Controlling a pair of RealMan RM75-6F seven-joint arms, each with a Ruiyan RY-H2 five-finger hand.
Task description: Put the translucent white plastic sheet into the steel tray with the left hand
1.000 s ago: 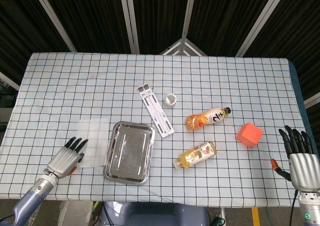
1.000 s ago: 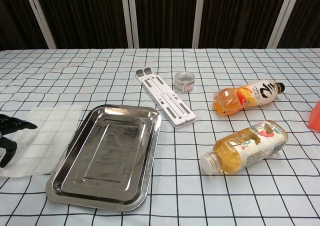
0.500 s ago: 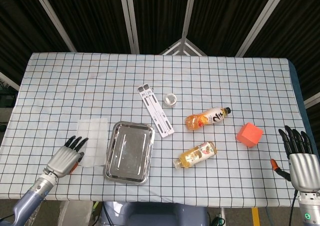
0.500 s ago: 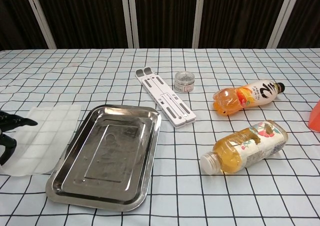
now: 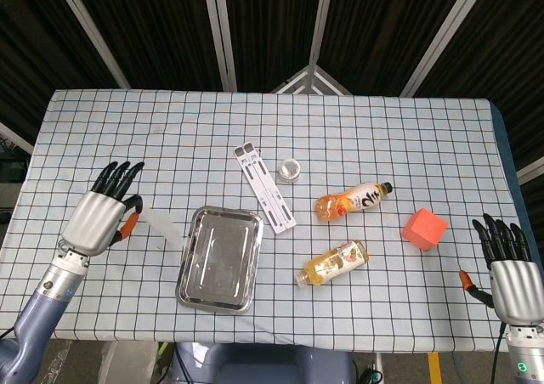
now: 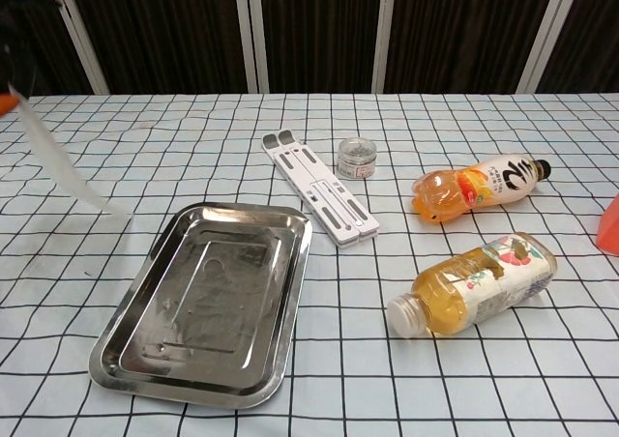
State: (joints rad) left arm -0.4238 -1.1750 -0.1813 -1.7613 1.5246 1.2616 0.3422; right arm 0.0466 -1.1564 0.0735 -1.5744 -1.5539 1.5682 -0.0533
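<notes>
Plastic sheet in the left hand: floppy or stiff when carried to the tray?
Probably fairly floppy: the plastic sheet hangs from the left hand and slants down toward the steel tray, held only at one edge. It looks thin and translucent, so likely light. It may sway or fold on landing.

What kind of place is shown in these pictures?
Probably a robot test or data-collection setup, not a home. A table with a checked cloth holds unrelated items: a steel tray, two drink bottles and an orange block. Behind it hang dark slatted panels with pale bars.
</notes>
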